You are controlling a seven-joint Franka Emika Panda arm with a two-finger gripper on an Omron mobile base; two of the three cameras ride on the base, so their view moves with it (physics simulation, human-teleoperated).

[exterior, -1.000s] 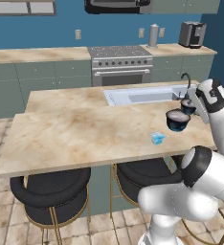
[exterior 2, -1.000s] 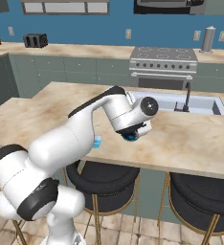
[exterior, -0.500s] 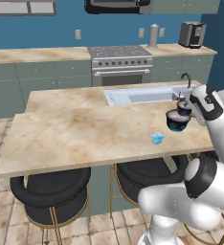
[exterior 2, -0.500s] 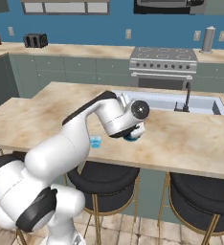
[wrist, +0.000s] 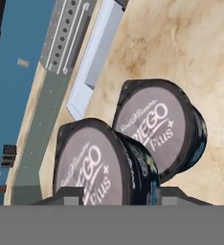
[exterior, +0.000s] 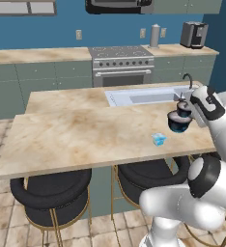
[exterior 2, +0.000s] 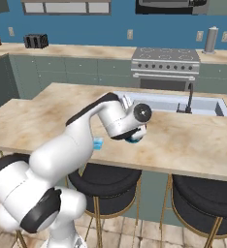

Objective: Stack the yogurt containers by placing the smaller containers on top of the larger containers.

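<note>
A squat dark navy tub (exterior: 178, 123) with a pale grey lid stands near the middle of the island counter (exterior: 86, 135). In the hand view this tub (wrist: 157, 127) shows its printed lid. My gripper (wrist: 121, 194) is shut on a second, smaller dark tub (wrist: 92, 167) with the same grey lid. That held tub (exterior: 183, 106) hangs just above and behind the larger one. The tiny cyan yogurt cup (exterior: 159, 139) sits on the counter, apart from both, toward the front edge. In the right base view my wrist covers most of the navy tub (exterior 2: 133, 140); the cyan cup (exterior 2: 98, 144) peeks out beside my forearm.
A sink (exterior: 144, 97) with a dark faucet (exterior: 186, 79) is set into the counter just behind the tubs. Two black stools (exterior: 52, 193) stand under the counter's front edge. The counter's right edge is far from the tubs. A stove (exterior: 122, 67) lines the back wall.
My hand has come down slightly with the held tub toward the larger tub. The elbow has swung. The larger tub and the cyan cup have stayed put.
</note>
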